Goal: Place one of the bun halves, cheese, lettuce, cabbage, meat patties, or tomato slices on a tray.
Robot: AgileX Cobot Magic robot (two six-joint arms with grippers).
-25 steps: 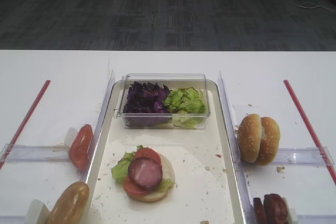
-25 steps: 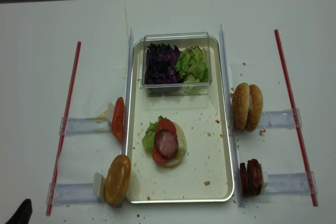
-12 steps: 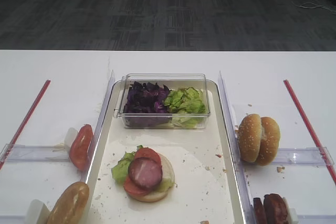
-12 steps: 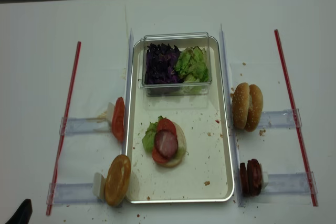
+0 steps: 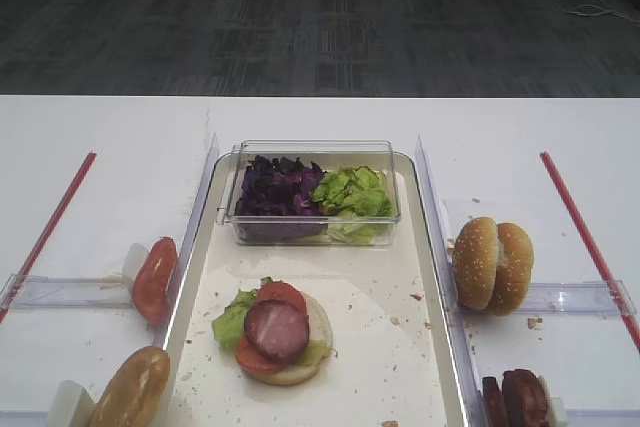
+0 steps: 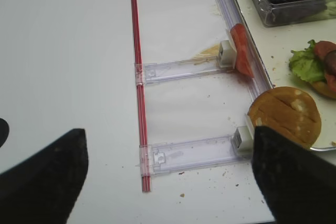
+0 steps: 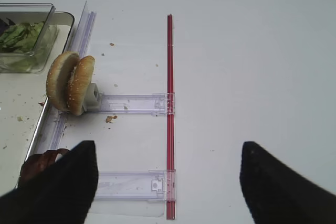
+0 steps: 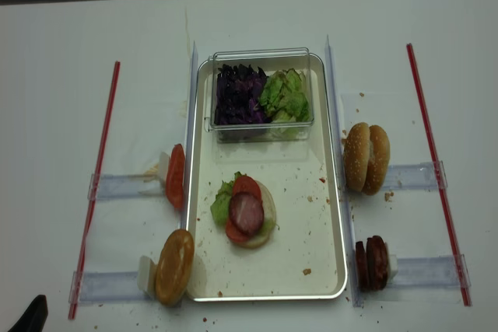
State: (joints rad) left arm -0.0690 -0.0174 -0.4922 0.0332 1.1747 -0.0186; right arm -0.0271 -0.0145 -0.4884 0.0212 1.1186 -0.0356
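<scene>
Looking down from the exterior high view, the tray (image 5: 425, 277) carries a half-built stack: bun base, lettuce (image 5: 230, 322), a tomato slice and a meat patty (image 5: 277, 330) on top, with a clear tub (image 5: 312, 192) of cabbage (image 5: 275, 187) behind it. In the right wrist view the right gripper (image 7: 168, 182) hangs empty with its fingers spread wide; the bun halves (image 7: 70, 82) stand on edge ahead and to its left, the spare patties (image 7: 39, 163) close by its left finger. In the left wrist view the left gripper (image 6: 168, 182) is likewise wide apart and empty, with a bun bottom (image 6: 284, 116) just right of it and a tomato slice (image 6: 241, 50) beyond. The realsense view shows nothing blocking either reach; I judge the left arm nearer a bun.
</scene>
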